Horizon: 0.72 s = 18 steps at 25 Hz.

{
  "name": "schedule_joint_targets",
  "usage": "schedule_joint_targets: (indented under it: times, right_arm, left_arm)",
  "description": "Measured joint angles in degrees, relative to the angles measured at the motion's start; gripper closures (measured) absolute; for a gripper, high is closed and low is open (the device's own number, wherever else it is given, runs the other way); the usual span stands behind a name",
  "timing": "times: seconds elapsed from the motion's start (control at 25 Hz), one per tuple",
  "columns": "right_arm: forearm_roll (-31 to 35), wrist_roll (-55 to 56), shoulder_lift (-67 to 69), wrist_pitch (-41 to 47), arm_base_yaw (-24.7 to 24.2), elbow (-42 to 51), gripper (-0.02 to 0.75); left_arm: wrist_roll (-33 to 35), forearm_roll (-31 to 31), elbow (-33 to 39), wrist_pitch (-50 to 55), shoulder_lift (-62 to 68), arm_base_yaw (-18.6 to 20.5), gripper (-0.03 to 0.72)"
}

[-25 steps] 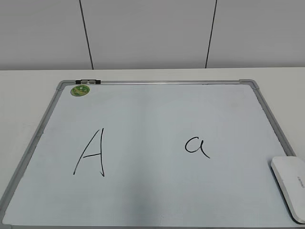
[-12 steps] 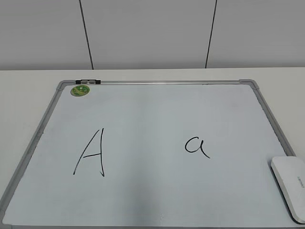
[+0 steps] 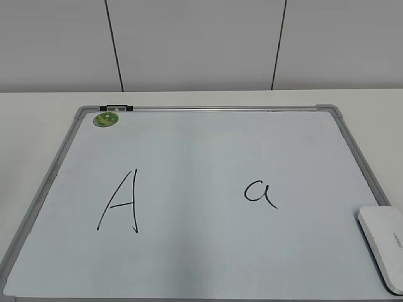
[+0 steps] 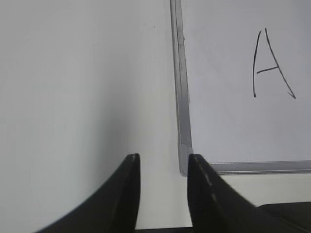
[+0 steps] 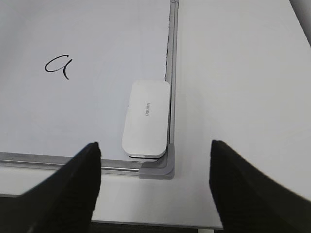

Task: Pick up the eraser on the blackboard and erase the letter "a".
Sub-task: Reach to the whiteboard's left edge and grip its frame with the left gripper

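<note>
The blackboard lies flat on the white table. The small letter "a" is on its right half; it also shows in the right wrist view. The white eraser rests at the board's near right corner; in the right wrist view the eraser sits just inside the frame corner. My right gripper is open and empty, above the table just in front of that corner. My left gripper is open and empty beside the board's near left corner. Neither gripper shows in the exterior view.
A capital "A" is on the board's left half, also in the left wrist view. A round green magnet sits at the far left corner next to a small black clip. The table's front edge runs under both grippers.
</note>
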Motion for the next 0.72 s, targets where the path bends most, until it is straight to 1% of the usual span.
schedule_joint_targets:
  times: [0.32, 0.6, 0.72]
  right_arm:
    - [0.0, 0.0, 0.0, 0.0, 0.0, 0.0, 0.218]
    - [0.0, 0.0, 0.0, -0.1, 0.0, 0.0, 0.218]
    - [0.0, 0.0, 0.0, -0.1, 0.0, 0.0, 0.218]
  left_arm:
    - [-1.5, -0.1, -8.0, 0.4, 22.6, 0.0, 0.442]
    - [-1.9, -0.2, -16.9, 0.2, 39.6, 0.0, 0.442]
    - [-1.9, -2.1, -20.9, -0.2, 45.6, 0.0, 0.442]
